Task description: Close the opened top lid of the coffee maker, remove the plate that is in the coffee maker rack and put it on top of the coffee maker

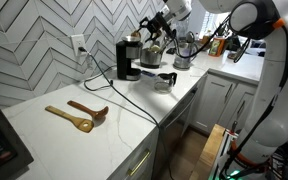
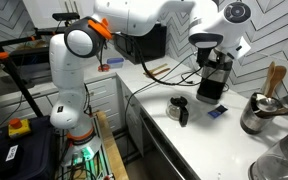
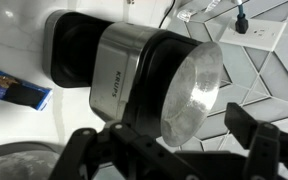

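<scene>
On top of the boxy black plastic coffee maker (image 3: 79, 60), banded in brushed steel, the small round pale grey plate (image 3: 191, 95) is seen resting, its surface shiny and metallic. Just above, the black gripper (image 3: 171, 148) is spread wide and empty, clear of the plate

1. Both exterior views are evenly bright; the white counter (image 1: 39, 130) around the coffee maker (image 1: 130, 58) (image 2: 212, 78) carries only faint shadows.
2. The wrist view is dimmer, with soft glare on the plate (image 3: 191, 95); the foreground below the coffee maker is dark and blurred.
</scene>
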